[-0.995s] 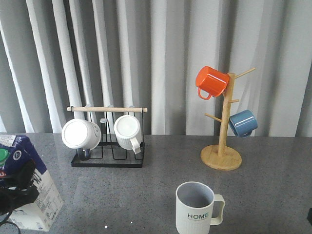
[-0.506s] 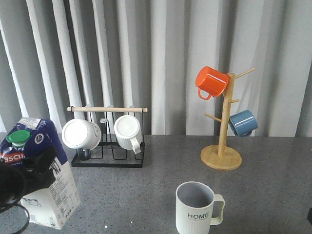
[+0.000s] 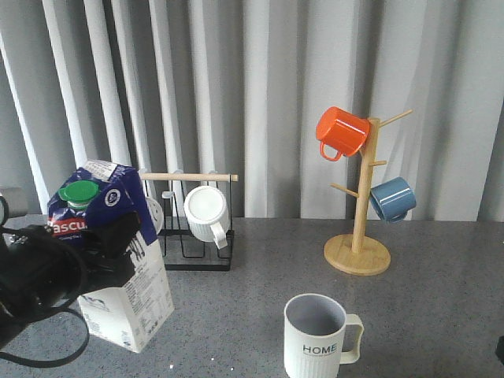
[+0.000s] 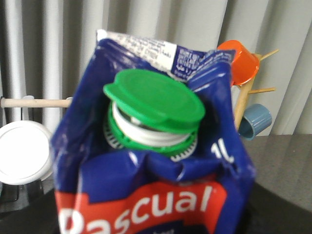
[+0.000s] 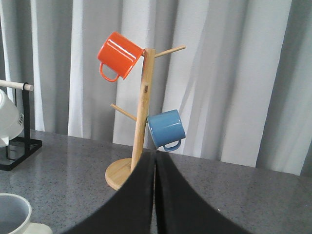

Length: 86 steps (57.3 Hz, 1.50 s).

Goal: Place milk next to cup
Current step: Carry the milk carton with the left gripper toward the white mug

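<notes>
Leaning a little to one side, the milk (image 3: 118,260) is held at the left of the table (image 3: 260,299) by the left gripper (image 3: 87,260), whose black fingers are closed around the carton's side. Its bottom corner is lifted clear of the grey top. The green cap (image 4: 153,102) is seen up close from the left wrist, with the red band and white letters just under it. The cup (image 3: 319,337) with the word HOME is placed at the front of the table, to the right of the carton and well apart from it — its handle points right. Behind the carton a black rack (image 3: 197,248) with a wooden bar is set, and a white mug (image 3: 206,213) is hung on it; another white mug is mostly hidden by the carton. Farther right a wooden mug tree (image 3: 361,228) is stood, with an orange mug (image 3: 340,132) up high and a blue mug (image 3: 392,198) lower down. The right gripper (image 5: 155,195) is seen from its own wrist only — its two dark fingers are pressed together with nothing between them. Grey curtains (image 3: 276,94) are hung behind it all.
</notes>
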Motion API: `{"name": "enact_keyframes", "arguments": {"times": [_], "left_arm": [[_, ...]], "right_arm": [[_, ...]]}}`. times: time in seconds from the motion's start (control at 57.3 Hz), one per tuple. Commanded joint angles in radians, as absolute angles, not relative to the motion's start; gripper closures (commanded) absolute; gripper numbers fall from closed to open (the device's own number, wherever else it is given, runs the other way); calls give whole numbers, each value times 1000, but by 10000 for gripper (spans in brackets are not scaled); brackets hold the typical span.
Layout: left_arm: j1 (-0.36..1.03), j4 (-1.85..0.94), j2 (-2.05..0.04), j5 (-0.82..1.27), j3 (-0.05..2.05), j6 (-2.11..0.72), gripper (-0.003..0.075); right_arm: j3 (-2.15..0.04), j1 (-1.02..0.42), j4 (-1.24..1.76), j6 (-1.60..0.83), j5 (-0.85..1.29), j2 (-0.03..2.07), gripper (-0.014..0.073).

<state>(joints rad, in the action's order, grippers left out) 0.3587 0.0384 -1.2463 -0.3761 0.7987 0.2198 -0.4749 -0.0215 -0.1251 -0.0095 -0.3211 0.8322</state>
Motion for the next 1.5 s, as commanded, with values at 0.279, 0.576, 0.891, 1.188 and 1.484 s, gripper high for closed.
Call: {"name": "enact_keyframes", "arguments": {"times": [0.279, 0.576, 0.891, 1.188, 1.484], "left_arm": [[495, -355, -1297, -549, 847, -145, 546], [705, -882, -1435, -729, 911, -582, 546], [871, -1285, -1598, -971, 1089, -828, 545], [935, -1292, -1674, -984, 1179, -823, 545], [937, -1296, -1781, -999, 1234, -892, 545]], "right_arm": [[-501, -15, -130, -16, -394, 826, 596], [-501, -15, -130, -16, -394, 826, 596], [-501, -15, -130, -16, -394, 826, 596], [-501, -15, -130, -16, -394, 826, 596], [-501, -15, -130, -16, -394, 826, 596]]}}
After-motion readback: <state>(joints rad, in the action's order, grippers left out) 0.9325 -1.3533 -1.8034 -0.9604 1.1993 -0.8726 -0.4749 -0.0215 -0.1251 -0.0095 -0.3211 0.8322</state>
